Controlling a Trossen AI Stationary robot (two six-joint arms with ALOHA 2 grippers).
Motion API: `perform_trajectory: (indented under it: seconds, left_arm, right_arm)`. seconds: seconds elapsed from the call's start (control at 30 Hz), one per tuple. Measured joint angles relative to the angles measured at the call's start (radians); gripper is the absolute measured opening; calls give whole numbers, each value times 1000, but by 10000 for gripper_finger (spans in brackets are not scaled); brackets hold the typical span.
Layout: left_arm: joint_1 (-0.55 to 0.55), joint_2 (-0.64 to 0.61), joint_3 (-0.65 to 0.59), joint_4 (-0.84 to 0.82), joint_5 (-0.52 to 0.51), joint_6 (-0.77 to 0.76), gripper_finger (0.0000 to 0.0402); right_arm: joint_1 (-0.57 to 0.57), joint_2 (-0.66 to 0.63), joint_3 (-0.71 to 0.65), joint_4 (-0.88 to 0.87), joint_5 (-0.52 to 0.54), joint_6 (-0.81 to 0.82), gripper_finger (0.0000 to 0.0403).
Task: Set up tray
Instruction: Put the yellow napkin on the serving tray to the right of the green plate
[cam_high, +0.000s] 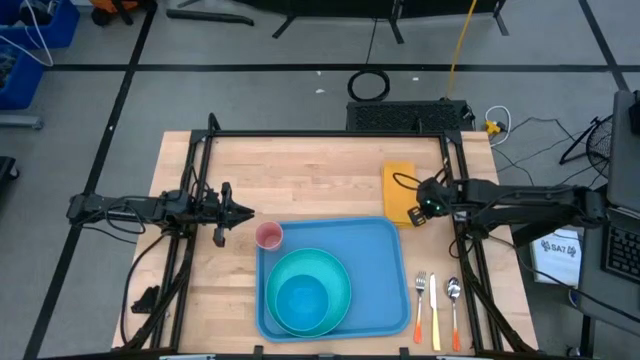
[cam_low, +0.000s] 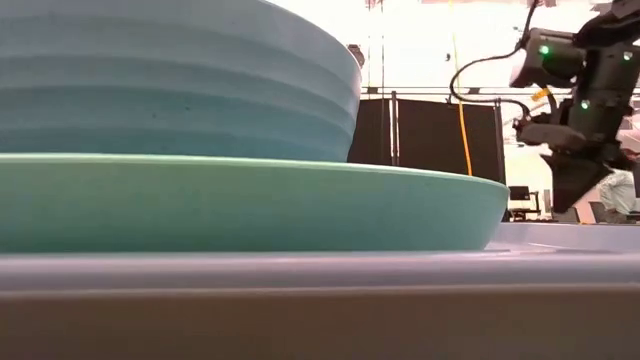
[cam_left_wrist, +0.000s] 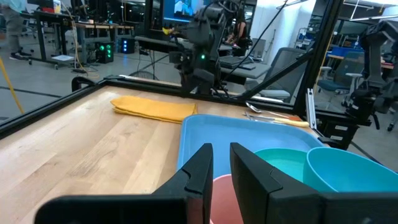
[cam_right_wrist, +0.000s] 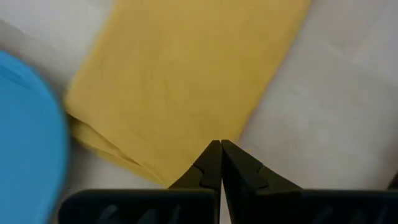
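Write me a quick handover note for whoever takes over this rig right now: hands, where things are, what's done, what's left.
Right hand: shut, empty, over the near corner of the yellow napkin, which lies on the table beyond the tray's far right corner.
Left hand: narrowly open, empty, beside the pink cup at the tray's far left corner.
Tray: blue, front centre of the table. Turquoise plate on its left half, with the blue bowl on it.
Fork, knife and spoon: on the table, right of the tray.
Left: napkin and cutlery are probably still to be placed.

tray – smooth blue plastic, slight sheen; table – pale matt wood, grained; napkin – soft yellow cloth, folded.
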Motion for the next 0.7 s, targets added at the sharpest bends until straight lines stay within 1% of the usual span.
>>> perform_trajectory:
  seconds: [0.1,0.2,0.37,0.53,0.7]
  left_arm:
    - [0,0,0,0,0,0,58]
    - [0,0,0,0,0,0,58]
    - [0,0,0,0,0,0,58]
    - [0,0,0,0,0,0,58]
    - [0,0,0,0,0,0,58]
  right_arm:
    - [3,-1,-41,16,-26,-3,0]
    - [3,-6,-60,19,-30,-3,0]
    - [3,-23,-63,20,-36,8,0]
    - [3,-40,-63,10,-109,28,0]
    - [3,-58,-63,-10,-109,45,0]
